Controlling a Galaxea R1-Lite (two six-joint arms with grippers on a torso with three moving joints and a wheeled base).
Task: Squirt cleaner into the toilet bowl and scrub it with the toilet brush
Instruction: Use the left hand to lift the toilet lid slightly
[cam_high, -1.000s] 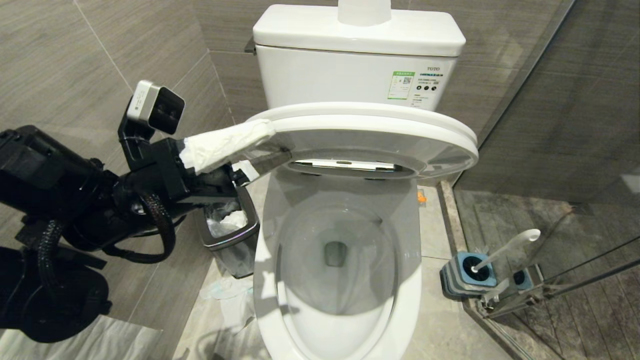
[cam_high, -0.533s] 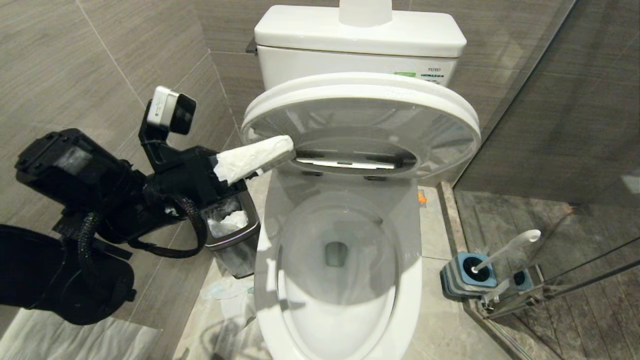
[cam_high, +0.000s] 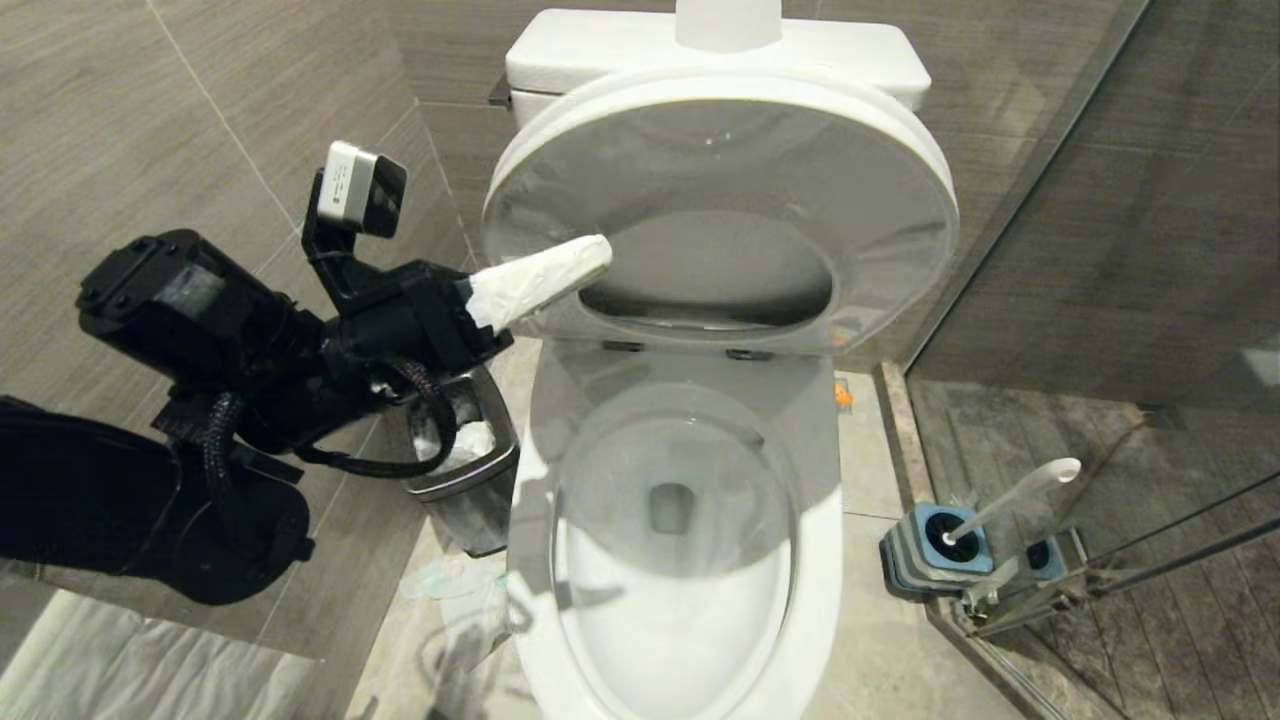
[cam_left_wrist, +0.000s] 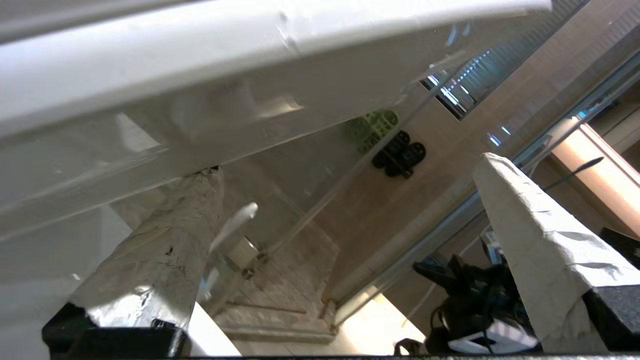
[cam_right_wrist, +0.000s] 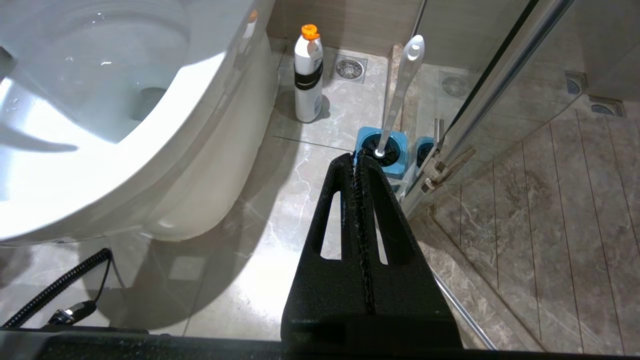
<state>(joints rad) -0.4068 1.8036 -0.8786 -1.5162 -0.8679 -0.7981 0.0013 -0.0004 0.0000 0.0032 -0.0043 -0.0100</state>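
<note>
Standing open, toilet bowl (cam_high: 690, 560) fills centre of head view, water in the basin, seat and lid (cam_high: 720, 200) tipped partway up toward the cistern (cam_high: 620, 50). Left claw (cam_high: 560, 285) spread wide, paper-wrapped fingers (cam_high: 530, 280); upper finger pressed on the underside of the lid near its left edge, other finger mostly hidden in head view; left wrist view shows one wrapped finger (cam_left_wrist: 165, 250) meeting the lid's white edge (cam_left_wrist: 200, 60), second finger (cam_left_wrist: 535, 250) well apart, holding nothing. Cleaner (cam_right_wrist: 307, 75) upright on the floor (cam_right_wrist: 250, 280), just beside the bowl's outer wall on the robot's right, orange cap up; only an orange speck visible in head view. Toilet brush (cam_high: 1010, 495) leaning in its blue-and-grey holder (cam_high: 935, 555) on floor right of the bowl, next to the glass shower door (cam_high: 1100, 250). Right claw (cam_right_wrist: 357, 165) pressed fully together, empty, hanging low over the floor, tips pointing toward the brush holder. Steel bin (cam_high: 470, 470) with paper inside, just left of the bowl under the left arm. Tissue scraps (cam_high: 450, 580) on floor in front of bin.
</note>
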